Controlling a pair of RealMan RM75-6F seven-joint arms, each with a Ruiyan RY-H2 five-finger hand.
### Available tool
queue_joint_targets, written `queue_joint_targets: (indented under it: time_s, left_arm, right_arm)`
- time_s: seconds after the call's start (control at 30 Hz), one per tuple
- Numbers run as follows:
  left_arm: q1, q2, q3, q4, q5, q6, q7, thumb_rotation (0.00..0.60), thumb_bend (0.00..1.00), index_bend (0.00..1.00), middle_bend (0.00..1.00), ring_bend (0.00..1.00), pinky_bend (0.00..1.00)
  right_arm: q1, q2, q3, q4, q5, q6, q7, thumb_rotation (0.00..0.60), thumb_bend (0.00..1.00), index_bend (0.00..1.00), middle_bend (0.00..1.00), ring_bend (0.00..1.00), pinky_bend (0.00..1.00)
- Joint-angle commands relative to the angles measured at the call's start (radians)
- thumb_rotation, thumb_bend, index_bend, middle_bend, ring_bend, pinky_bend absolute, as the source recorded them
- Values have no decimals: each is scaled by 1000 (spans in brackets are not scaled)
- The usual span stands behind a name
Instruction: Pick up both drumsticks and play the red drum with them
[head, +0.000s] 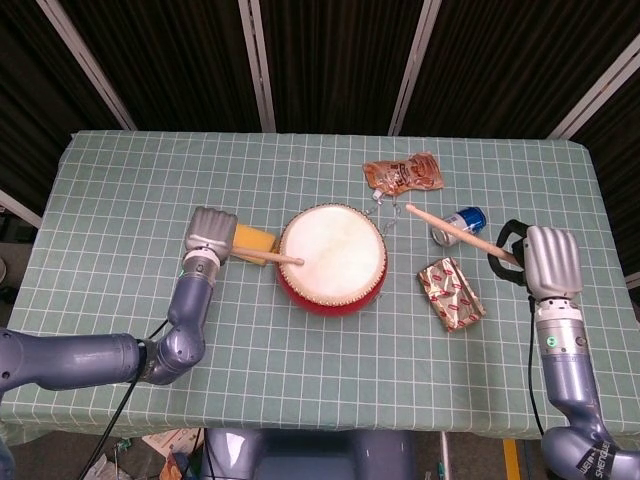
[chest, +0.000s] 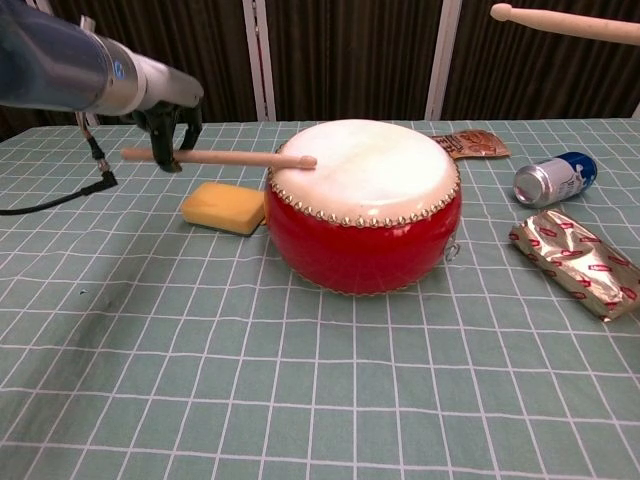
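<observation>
I've got the left hand (head: 211, 233) wrapped round the left drumstick (chest: 220, 157), left of the drum (head: 331, 259). That stick lies approx level, long axis running left-right, tip on the drum skin at its left edge. Right hand (head: 551, 262) grips the right drumstick (head: 462, 235) to the right of the drum; it points up-left toward the drum, tip raised, well clear of the skin, over the can (head: 457, 224). Sponge (chest: 222, 207) sits just left of the drum; foil pack (head: 451, 293) right of it.
</observation>
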Motion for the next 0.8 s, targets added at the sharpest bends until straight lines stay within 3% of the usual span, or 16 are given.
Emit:
queue_joint_targets:
  time_s: [0.03,0.13,0.33,0.57,0.8]
  left_arm:
    - [116,155,-70,-211,264,53,-282,600,523,779,1000,1000,1000]
    - [202,236,-43,-347,355,73,-367,600,522,778,1000,1000,1000]
    - [331,283,66,-474,512,110,-454,600,523,777,1000,1000,1000]
    - [438,245,174,-499,637,164,-501,600,521,772,1000,1000,1000]
    - [492,178,223,-462,696,185,-512,600,520,769,1000,1000,1000]
  right_arm:
    - [-15,12,-12,-12,-21,5,9,600,584,992,1000,1000,1000]
    - [-44,39,-46,-29,-65,-18,53,600,584,992,1000,1000,1000]
    - [-87,100,-142,-29,-201,-103,123,600,584,992,1000,1000,1000]
    - [-127,71,-252,7,-319,-127,69,600,584,992,1000,1000,1000]
    - [-140,28,-297,33,-356,-141,-1,600,584,992,1000,1000,1000]
